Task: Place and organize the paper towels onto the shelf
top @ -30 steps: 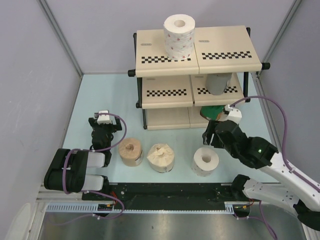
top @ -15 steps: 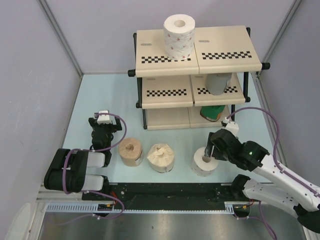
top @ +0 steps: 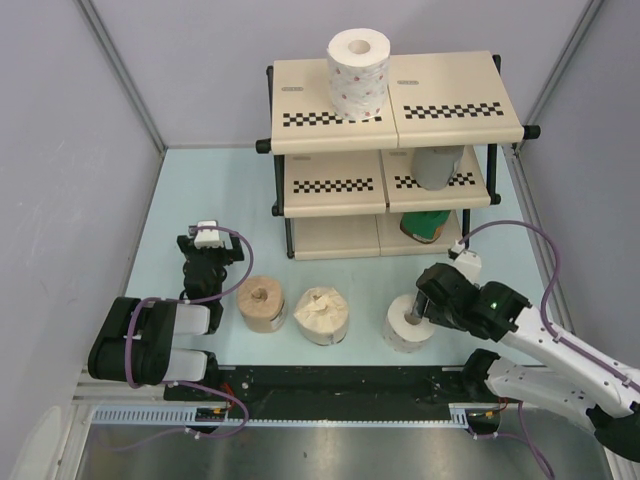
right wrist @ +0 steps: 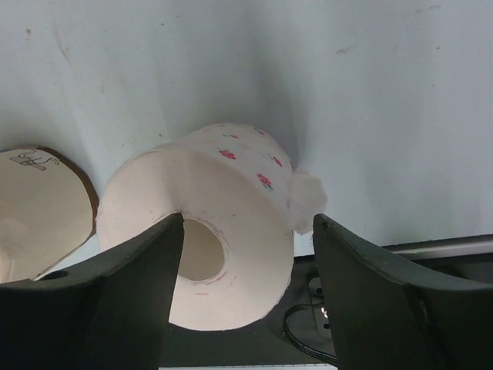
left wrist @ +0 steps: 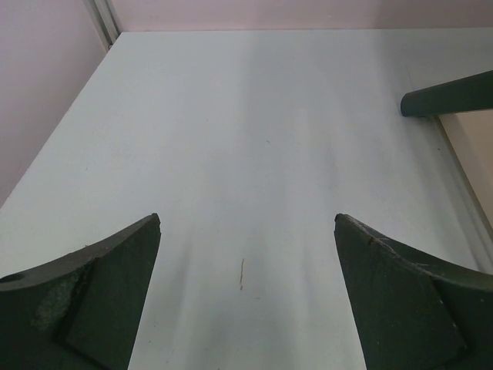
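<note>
R fingers (right wrist: 385,308) wide over dotted roll (right wrist: 231,185) | roll by table (right wrist: 385,92) front edge

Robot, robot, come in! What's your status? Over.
Right end effector open over dotted white roll on table. Left end effector open, holding nothing. Tan roll, cream roll not yet on shelf. Nothing in the way.

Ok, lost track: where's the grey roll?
In the top view, the grey roll stands on the middle tier of the shelf, right half, above the green roll.
</note>
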`<state>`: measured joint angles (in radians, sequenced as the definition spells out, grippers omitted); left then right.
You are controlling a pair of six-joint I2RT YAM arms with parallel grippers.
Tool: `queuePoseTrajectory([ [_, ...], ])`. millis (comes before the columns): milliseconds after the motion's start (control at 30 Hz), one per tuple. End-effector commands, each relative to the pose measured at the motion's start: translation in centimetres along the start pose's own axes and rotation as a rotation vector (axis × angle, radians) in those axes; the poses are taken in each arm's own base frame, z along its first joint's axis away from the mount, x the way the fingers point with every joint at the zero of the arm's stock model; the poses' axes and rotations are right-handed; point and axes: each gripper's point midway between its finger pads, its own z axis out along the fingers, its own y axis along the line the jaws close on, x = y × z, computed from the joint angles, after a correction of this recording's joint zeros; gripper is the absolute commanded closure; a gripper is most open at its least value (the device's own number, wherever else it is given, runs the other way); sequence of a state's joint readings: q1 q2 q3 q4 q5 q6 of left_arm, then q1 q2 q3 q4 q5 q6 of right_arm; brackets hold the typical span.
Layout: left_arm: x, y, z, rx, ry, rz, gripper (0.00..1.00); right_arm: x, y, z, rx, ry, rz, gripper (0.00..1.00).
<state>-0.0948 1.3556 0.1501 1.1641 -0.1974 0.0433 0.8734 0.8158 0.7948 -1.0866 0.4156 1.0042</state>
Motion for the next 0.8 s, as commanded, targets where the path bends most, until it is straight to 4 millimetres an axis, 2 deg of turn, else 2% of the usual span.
queuePoseTrajectory([
  [0, -2.0, -0.2, 0.4, 0.014, -0.065, -0.019, 0.00, 0.0, -0.9, -0.3, 0.028, -0.030, 0.064, 0.30],
  [167, -2.0, -0.2, 0.4, 0.014, -0.065, -0.019, 0.00, 0.9, -1.4, 0.1, 0.037, -0.013, 0.068, 0.32],
  [533, -1.9, -0.2, 0.4, 0.014, -0.064, -0.018, 0.00, 2.6, -0.1, 2.3, 0.023, 0.020, 0.048, 0.36],
  [700, -1.9, -0.2, 0.4, 0.014, -0.062, -0.018, 0.00, 3.1, -0.4, 2.7, 0.026, 0.030, 0.045, 0.40],
  [767, -1.9, -0.2, 0.4, 0.014, -0.064, -0.018, 0.00, 3.3, -0.5, 2.9, 0.025, 0.034, 0.046, 0.46],
])
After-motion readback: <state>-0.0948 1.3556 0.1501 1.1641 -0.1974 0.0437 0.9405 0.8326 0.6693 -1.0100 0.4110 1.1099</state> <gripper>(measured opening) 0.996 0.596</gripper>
